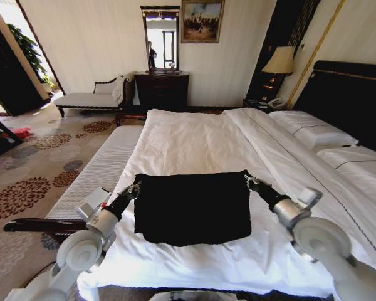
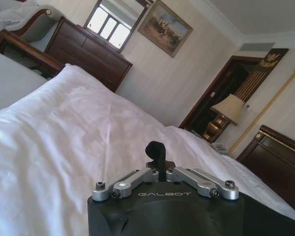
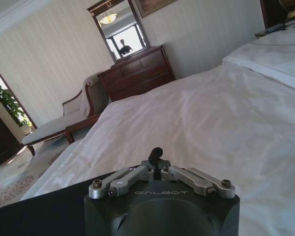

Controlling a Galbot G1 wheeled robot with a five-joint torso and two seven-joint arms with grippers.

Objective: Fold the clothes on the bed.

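Observation:
The clothes [image 1: 193, 208], a black top, hang as a rough rectangle from both my grippers over the near part of the bed [image 1: 194, 141], above its white duvet. My left gripper [image 1: 135, 187] is at the garment's top left corner, with its fingers [image 2: 156, 150] pinched together well above the sheet. At the top right corner is my right gripper [image 1: 248, 181], whose fingers [image 3: 157, 155] are also pressed together. Black fabric [image 3: 44, 211] shows beside and below the right gripper. Both hands appear shut on the corners of the cloth.
A white padded bench [image 1: 97, 172] with a dark frame runs along the bed's left side. Pillows [image 1: 316, 132] and a dark headboard [image 1: 351, 100] are at the right. A dresser with a mirror [image 1: 161, 88], a chaise [image 1: 91, 97] and a lamp [image 1: 279, 63] stand by the far wall.

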